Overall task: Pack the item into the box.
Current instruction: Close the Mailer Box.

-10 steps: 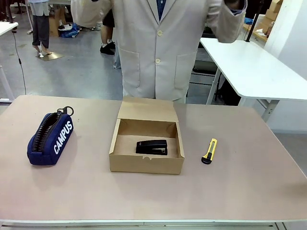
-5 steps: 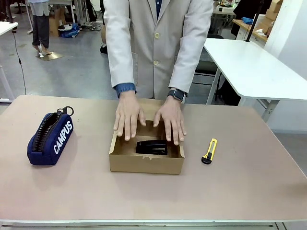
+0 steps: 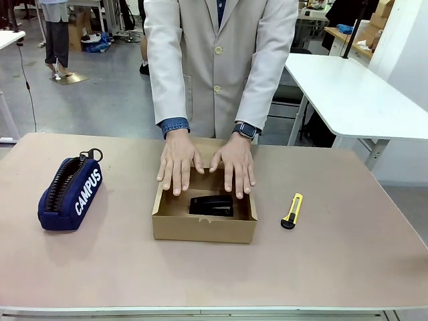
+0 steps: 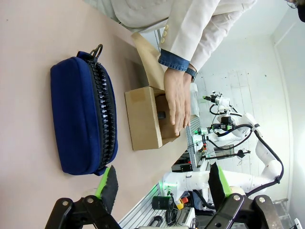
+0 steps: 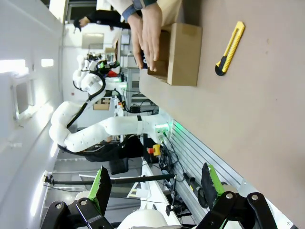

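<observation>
The small black item point(image 3: 212, 205) lies inside the brown cardboard box point(image 3: 203, 229) at the middle of the table. A person in a light coat stands at the far side, with both hands point(image 3: 178, 164) over the back half of the box. In the left wrist view the box point(image 4: 142, 119) and the person's hand point(image 4: 175, 104) show beyond the pouch. My left gripper point(image 4: 162, 183) is open and holds nothing, well away from the box. In the right wrist view my right gripper point(image 5: 155, 183) also stands open and holds nothing, with the box point(image 5: 183, 55) far off.
A navy "CAMPUS" zip pouch point(image 3: 69, 192) lies left of the box. A yellow-and-black utility knife point(image 3: 292, 210) lies to its right. A white table point(image 3: 348, 93) stands behind at the right. The near half of the table is bare.
The person's hands came down from chest height over the back half of the open box. The item has not moved.
</observation>
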{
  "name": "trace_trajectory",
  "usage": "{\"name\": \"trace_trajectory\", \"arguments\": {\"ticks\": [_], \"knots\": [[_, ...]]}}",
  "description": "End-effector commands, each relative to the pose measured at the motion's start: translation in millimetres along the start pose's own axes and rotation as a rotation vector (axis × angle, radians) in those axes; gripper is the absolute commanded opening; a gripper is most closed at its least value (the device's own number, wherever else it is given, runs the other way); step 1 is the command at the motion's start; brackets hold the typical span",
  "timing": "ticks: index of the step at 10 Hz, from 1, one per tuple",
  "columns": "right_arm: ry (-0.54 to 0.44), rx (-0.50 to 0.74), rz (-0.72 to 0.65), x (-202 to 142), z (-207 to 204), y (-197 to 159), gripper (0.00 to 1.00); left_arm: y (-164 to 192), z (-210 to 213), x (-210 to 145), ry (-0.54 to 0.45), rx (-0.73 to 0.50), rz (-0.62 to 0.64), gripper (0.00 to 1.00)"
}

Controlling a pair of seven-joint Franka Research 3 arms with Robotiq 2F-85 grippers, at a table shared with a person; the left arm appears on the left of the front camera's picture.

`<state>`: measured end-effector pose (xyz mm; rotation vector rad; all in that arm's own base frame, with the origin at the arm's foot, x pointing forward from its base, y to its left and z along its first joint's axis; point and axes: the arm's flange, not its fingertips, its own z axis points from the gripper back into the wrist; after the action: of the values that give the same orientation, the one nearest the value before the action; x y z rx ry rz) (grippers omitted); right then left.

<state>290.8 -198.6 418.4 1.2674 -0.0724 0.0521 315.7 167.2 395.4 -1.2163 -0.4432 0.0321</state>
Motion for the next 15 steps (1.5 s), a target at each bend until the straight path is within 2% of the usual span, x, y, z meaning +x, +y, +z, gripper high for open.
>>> {"name": "trace_trajectory", "arguments": {"ticks": [1, 2, 3, 4, 5, 7, 8, 9, 10, 11, 12, 13, 14, 15], "knots": [[0.013, 0.002, 0.019, -3, 5, 1, 1.00, -1, -1, 0, -0.012, -0.022, -0.021, 1.00], [0.000, 0.000, 0.000, 0, 0, 0, 1.00, 0, 0, 0, 0.000, 0.000, 0.000, 1.00], [-0.043, 0.061, 0.041, 6, -12, 11, 1.00, -9, -24, 3, 0.097, -0.039, -0.014, 1.00], [-0.054, 0.082, 0.056, 15, -31, 26, 1.00, -18, -52, 7, 0.131, -0.051, -0.021, 1.00], [-0.002, 0.100, 0.093, 26, -61, 45, 1.00, -32, -90, 6, 0.196, -0.084, -0.048, 1.00], [0.059, 0.101, 0.055, 46, -131, 75, 1.00, -54, -165, -6, 0.244, -0.060, -0.085, 1.00], [0.111, 0.084, 0.046, 49, -164, 81, 1.00, -61, -190, -16, 0.251, -0.087, -0.104, 1.00], [0.113, 0.113, 0.013, 53, -194, 84, 1.00, -66, -210, -23, 0.215, -0.112, -0.130, 1.00], [0.044, 0.153, -0.066, 56, -212, 85, 1.00, -64, -219, -19, 0.161, -0.116, -0.076, 1.00], [0.039, 0.079, -0.073, 49, -178, 74, 1.00, -66, -202, 2, 0.270, -0.096, -0.112, 1.00], [0.125, 0.122, 0.013, 53, -203, 81, 1.00, -66, -202, 2, 0.270, -0.096, -0.112, 1.00], [0.125, 0.122, 0.013, 53, -203, 81, 1.00, -66, -202, 2, 0.270, -0.096, -0.112, 1.00], [0.098, 0.105, -0.024, 54, -205, 74, 1.00, -66, -217, 3, 0.248, -0.096, -0.100, 1.00], [0.037, 0.098, -0.097, 83, -229, 79, 1.00, -65, -251, 24, 0.228, -0.068, -0.066, 1.00]]}}
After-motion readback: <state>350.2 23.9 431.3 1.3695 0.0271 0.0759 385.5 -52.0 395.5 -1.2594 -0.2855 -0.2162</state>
